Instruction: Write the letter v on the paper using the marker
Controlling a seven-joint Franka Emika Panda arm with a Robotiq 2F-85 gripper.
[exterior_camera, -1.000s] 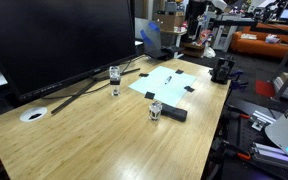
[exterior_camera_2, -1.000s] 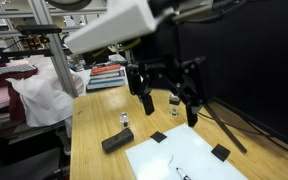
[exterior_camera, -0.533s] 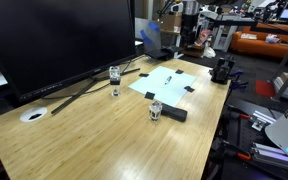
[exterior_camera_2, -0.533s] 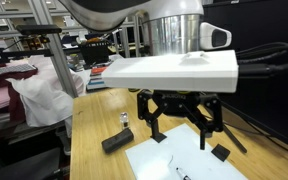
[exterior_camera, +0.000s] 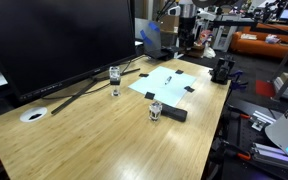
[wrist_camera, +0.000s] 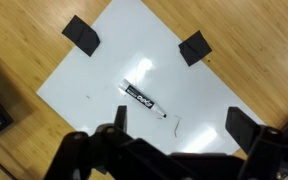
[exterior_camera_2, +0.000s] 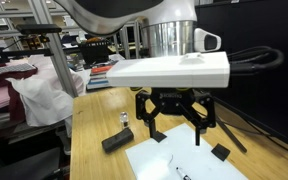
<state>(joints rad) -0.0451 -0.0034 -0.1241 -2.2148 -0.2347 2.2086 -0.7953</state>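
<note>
The white paper [wrist_camera: 174,80] lies on the wooden table, held by black tape strips [wrist_camera: 81,35]. It also shows in both exterior views [exterior_camera: 169,80] [exterior_camera_2: 179,160]. The marker [wrist_camera: 142,97], a short white pen with a black label, lies loose on the sheet's middle; in an exterior view it is a thin dark line [exterior_camera: 169,78]. A small curved ink mark [wrist_camera: 176,125] sits just past its tip. My gripper [wrist_camera: 182,124] hangs above the paper, pointing nearly straight down, open and empty, and touches nothing. It also shows in both exterior views [exterior_camera_2: 176,128] [exterior_camera: 183,38].
A black oblong block [exterior_camera_2: 116,142] and a small clear glass [exterior_camera_2: 124,122] sit beside the paper. Another glass [exterior_camera: 114,74] stands near the big monitor [exterior_camera: 59,40] and its stand legs. A white disc [exterior_camera: 32,115] lies far off. The table edge [exterior_camera: 219,110] is close by.
My arm has come lower over the paper and turned the gripper nearly straight down. In the last half second it barely moved. The marker has stayed put.
</note>
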